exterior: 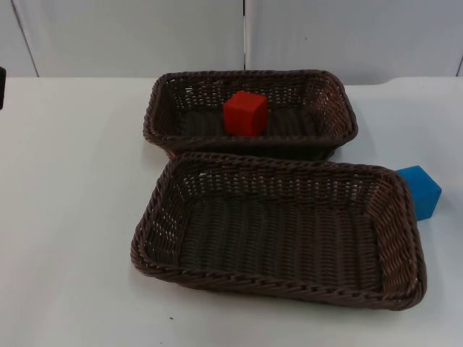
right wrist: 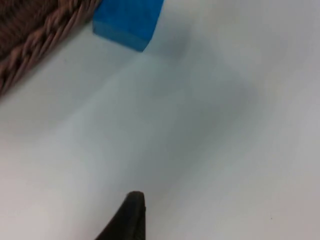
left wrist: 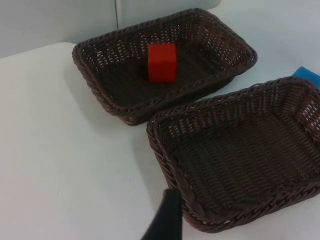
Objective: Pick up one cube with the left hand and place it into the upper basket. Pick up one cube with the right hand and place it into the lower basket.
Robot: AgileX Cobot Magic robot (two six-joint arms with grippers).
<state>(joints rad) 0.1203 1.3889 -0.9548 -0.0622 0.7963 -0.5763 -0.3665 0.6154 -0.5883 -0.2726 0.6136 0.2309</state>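
Observation:
A red cube (exterior: 245, 113) (left wrist: 162, 62) stands inside the upper wicker basket (exterior: 155, 108) (left wrist: 95, 85), near its middle. The lower basket (exterior: 155, 210) (left wrist: 160, 145) holds nothing. A blue cube (exterior: 419, 191) (left wrist: 307, 76) (right wrist: 127, 20) sits on the table, touching or nearly touching the lower basket's right rim (right wrist: 35, 35). My left gripper (left wrist: 167, 220) hovers high above the table, well to the left of the baskets, holding nothing visible. My right gripper (right wrist: 131, 215) hangs above the white table some way from the blue cube, with nothing visible in it.
Both dark brown baskets lie close together in the middle of the white table (exterior: 72, 217), the upper one against the grey partition wall (exterior: 130, 36). Open table surface spreads to the left and right of the baskets.

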